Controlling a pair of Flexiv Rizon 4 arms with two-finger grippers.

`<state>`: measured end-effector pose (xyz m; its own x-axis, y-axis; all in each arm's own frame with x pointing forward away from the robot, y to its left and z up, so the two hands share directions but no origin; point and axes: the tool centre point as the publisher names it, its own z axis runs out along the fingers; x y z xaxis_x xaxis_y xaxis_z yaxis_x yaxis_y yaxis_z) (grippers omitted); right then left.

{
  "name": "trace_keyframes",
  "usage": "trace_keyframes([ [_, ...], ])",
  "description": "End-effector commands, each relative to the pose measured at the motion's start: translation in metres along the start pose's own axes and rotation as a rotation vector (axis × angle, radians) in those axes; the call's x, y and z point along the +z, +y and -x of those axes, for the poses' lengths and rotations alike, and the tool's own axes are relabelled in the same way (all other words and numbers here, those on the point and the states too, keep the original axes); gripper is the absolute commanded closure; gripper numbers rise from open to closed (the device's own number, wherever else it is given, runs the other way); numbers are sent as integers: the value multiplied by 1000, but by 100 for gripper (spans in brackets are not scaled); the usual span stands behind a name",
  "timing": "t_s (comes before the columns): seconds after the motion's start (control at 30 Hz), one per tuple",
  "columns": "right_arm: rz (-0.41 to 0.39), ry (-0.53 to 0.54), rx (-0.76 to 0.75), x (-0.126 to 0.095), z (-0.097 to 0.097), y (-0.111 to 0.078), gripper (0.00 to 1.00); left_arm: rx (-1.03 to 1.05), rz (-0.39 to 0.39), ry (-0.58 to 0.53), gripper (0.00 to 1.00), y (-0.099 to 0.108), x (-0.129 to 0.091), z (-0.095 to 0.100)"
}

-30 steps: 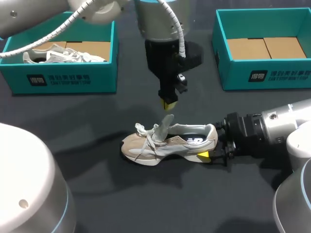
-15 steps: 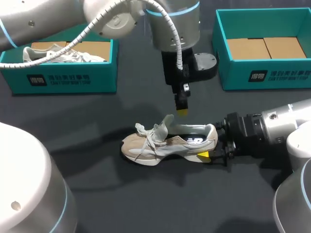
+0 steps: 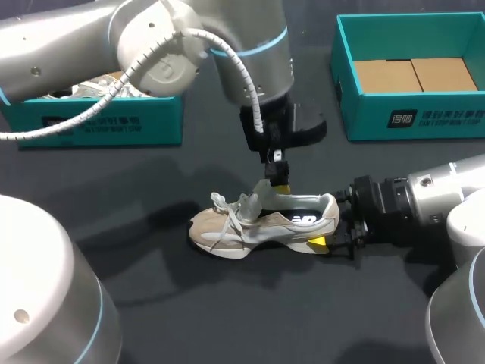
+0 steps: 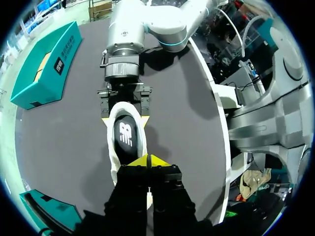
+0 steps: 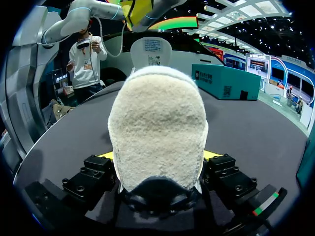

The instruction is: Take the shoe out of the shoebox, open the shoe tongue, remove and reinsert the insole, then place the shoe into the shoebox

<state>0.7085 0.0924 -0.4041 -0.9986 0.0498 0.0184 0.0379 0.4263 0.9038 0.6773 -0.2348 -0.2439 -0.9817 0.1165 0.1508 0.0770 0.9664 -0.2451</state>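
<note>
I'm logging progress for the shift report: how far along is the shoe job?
Done: the shoe is out on the table, tongue standing up. In hand: the right gripper clamps the heel; the left gripper, shut, hovers over the opening. Left: the insole lies inside, so removing it, refitting it and returning the shoe to a shoebox remain.

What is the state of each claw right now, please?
Left claw: closed, nothing seen in it.
Right claw: closed on the shoe at its heel.
</note>
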Motion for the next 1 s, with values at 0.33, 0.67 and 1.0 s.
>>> trace_keyframes([
  [0.33, -2, -1, 0, 1, 0, -2, 100, 13, -50, -4, 100, 3, 29, 5],
  [0.67, -2, -1, 0, 1, 0, -2, 100, 84, -68, -7, 100, -11, 82, 28],
  [1.0, -2, -1, 0, 1, 0, -2, 100, 81, -53, -5, 100, -11, 87, 29],
])
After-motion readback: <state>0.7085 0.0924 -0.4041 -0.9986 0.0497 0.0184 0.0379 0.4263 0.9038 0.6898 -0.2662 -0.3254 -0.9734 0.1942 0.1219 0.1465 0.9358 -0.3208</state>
